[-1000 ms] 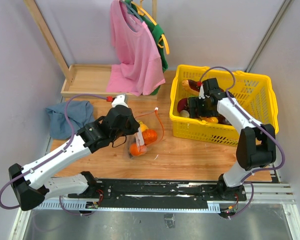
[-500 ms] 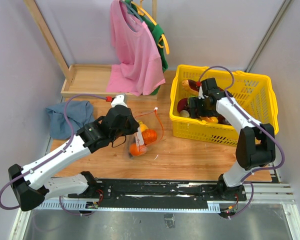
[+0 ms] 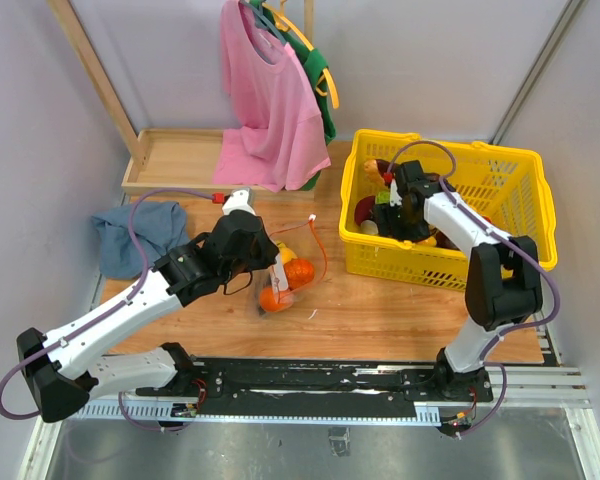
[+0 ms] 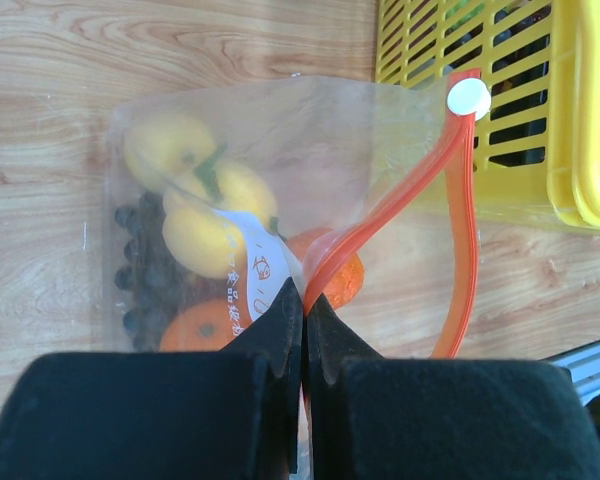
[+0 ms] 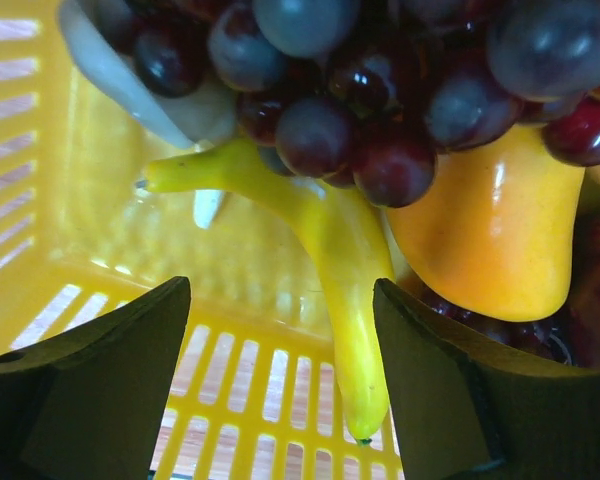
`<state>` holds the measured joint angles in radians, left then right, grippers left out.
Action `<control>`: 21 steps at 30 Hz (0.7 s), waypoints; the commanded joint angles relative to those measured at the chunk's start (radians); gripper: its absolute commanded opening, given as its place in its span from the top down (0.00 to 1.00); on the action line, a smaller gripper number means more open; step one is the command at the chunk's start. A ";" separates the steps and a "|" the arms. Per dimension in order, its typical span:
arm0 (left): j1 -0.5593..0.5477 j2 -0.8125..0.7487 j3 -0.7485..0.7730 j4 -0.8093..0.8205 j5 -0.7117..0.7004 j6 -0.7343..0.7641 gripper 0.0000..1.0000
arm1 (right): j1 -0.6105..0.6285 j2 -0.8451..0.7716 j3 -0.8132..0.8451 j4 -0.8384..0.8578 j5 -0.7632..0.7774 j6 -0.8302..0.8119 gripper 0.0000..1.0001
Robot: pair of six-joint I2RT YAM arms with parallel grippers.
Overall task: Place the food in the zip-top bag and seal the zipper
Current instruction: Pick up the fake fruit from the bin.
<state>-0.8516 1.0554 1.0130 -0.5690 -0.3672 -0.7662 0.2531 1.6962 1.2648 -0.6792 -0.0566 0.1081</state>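
Observation:
The clear zip-top bag [image 3: 286,271] lies on the wooden table, its mouth toward the basket, with oranges, lemons and dark berries inside [image 4: 195,215]. Its red zipper [image 4: 460,240] hangs open in a loop, the white slider [image 4: 468,98] at the far end. My left gripper [image 4: 303,300] is shut on the bag's edge by the red zipper strip. My right gripper [image 5: 280,350] is open inside the yellow mesh basket [image 3: 500,180], jaws straddling a long yellow banana [image 5: 345,270]. Dark grapes [image 5: 360,90] and an orange-yellow pepper [image 5: 490,230] lie beside it.
A pink shirt [image 3: 270,100] hangs at the back over a wooden tray [image 3: 175,160]. A blue cloth [image 3: 130,235] lies at the left. The basket floor lies close under the right gripper's jaws.
My right gripper has moved slightly down inside the basket. The left arm and the bag have not moved.

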 commanded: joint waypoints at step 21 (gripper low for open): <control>0.016 -0.025 -0.019 0.036 0.011 0.008 1.00 | 0.011 0.173 -0.016 0.004 0.073 -0.028 0.46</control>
<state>-0.8455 1.0515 1.0008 -0.5545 -0.3534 -0.7639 0.2531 1.8618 1.2629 -0.6762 0.0002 0.0937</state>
